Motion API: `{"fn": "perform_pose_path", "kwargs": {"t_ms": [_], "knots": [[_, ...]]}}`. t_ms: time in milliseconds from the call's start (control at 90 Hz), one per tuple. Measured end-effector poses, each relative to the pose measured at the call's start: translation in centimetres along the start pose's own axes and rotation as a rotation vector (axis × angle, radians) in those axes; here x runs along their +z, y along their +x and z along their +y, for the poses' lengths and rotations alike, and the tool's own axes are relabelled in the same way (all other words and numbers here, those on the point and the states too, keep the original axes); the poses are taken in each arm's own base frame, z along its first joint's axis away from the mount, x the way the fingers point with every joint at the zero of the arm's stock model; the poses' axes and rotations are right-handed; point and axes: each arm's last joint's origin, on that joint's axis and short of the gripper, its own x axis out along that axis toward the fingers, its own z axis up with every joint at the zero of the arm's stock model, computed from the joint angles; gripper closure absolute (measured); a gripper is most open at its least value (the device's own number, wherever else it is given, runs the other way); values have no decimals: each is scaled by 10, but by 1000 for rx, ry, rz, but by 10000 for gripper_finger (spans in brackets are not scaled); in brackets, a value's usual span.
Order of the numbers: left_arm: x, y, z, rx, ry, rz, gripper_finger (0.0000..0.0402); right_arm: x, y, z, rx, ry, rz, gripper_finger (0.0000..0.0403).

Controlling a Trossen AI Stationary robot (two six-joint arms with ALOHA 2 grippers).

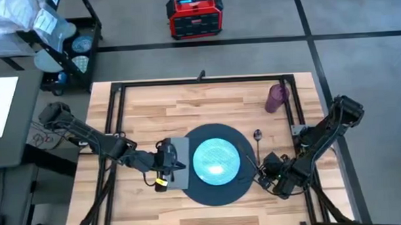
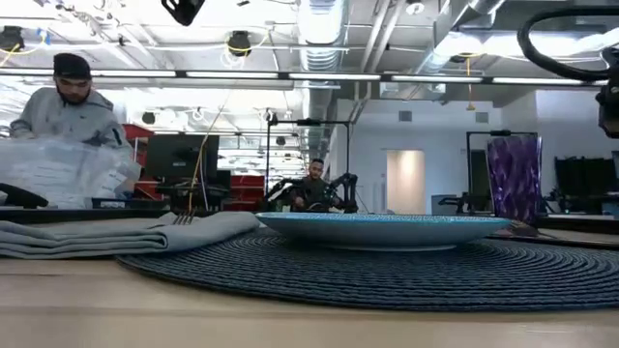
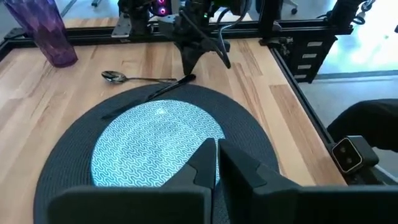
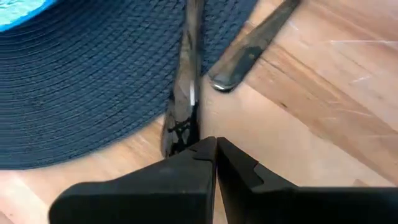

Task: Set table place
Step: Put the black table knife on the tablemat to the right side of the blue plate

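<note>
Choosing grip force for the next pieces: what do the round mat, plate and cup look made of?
Mat: dark woven fibre or vinyl, ribbed concentric weave. Plate: likely glazed ceramic or melamine, teal with glossy patterned face. Cup: translucent purple, probably plastic or glass.

Mat and plate beyond the left tool. Just ahead of the right tool (image 4: 216, 146): knife (image 4: 185, 81) and spoon (image 1: 257, 142), blocking. Cup (image 1: 276, 97) farther off.

Both arms reach low toward the round mat (image 1: 213, 164). The left hand (image 1: 164, 174) sits at the mat's left edge, fingers pressed together. The right hand (image 1: 265, 172) sits at its right edge, fingers likewise together.
</note>
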Motion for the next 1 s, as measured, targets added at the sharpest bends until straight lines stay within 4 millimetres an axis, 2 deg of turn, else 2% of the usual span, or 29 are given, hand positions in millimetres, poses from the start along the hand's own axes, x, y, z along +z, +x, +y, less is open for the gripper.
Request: {"fn": "perform_pose_path", "kwargs": {"t_ms": [167, 656, 789, 1000], "knots": [[0, 0, 0, 0, -5, 0, 401, 1, 1, 15, 126, -27, 13, 403], [-1, 0, 0, 3, -15, 14, 402, 6, 2, 10, 84, -23, -64, 403], [-1, 0, 0, 3, -15, 14, 402, 15, 6, 10, 62, -16, -102, 403], [-1, 0, 0, 3, -15, 14, 402, 41, 17, 12, 17, -47, -122, 403]]}}
